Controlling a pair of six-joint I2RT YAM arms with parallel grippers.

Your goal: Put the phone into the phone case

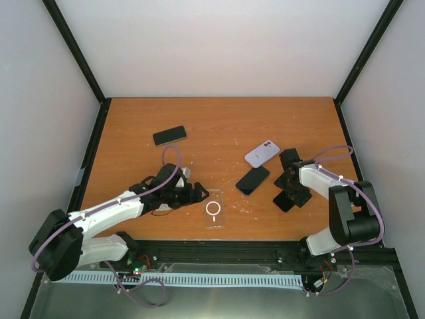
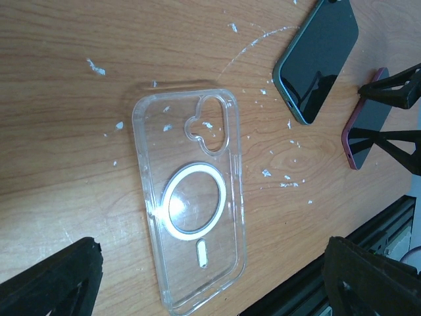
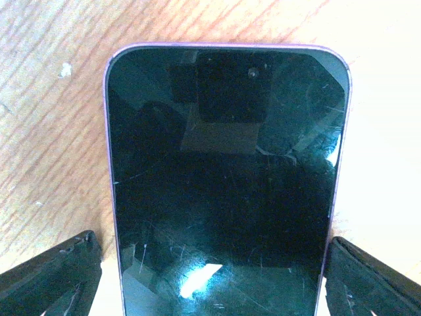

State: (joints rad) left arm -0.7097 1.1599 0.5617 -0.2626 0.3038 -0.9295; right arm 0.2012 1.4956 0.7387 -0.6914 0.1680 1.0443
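The clear phone case (image 2: 191, 197), with a white ring on its back, lies flat and free near the table's front edge (image 1: 214, 209). My left gripper (image 2: 214, 247) is open above the table, and it sits just left of the case (image 1: 199, 195). The phone (image 3: 227, 178), screen up with a purplish rim, lies on the table (image 1: 285, 201). My right gripper (image 3: 212, 240) is open and straddles the phone's sides, with a visible gap at the left finger. That gripper (image 1: 290, 195) hangs low over the phone.
A dark green-edged phone (image 2: 316, 59) lies screen up right of the case (image 1: 252, 180). Behind it a lilac phone (image 1: 261, 154) lies back up, and a black phone (image 1: 169, 135) rests at the back left. The black rail (image 2: 368, 230) runs along the table's front edge.
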